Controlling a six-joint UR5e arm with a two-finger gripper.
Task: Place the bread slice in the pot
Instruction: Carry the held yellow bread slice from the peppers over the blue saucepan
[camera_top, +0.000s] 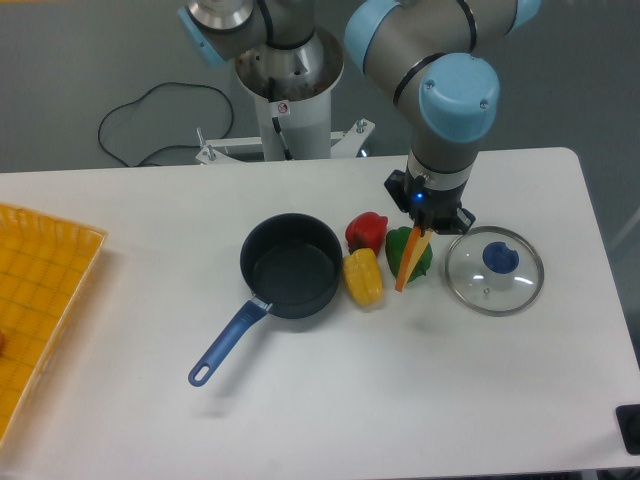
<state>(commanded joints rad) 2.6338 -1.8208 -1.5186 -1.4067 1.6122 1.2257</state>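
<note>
White tabletop under a grey floor and wall, with the arm's base at upper centre and a black cable looping at upper left.

Right of centre, the gripper (428, 222) hangs from the arm with its fingers pinched on the bread slice (410, 262), which dangles edge-on as a thin orange strip, tilted, in front of the green pepper (411, 250). The pot (290, 265) sits at frame centre, well left of the slice, its blue handle reaching toward lower left. A yellow pepper (363, 277) touches the pot's right rim, a red pepper (366, 231) just above it. The glass lid (494, 270) lies flat at right; a yellow basket (40, 300) fills the left edge.
</note>
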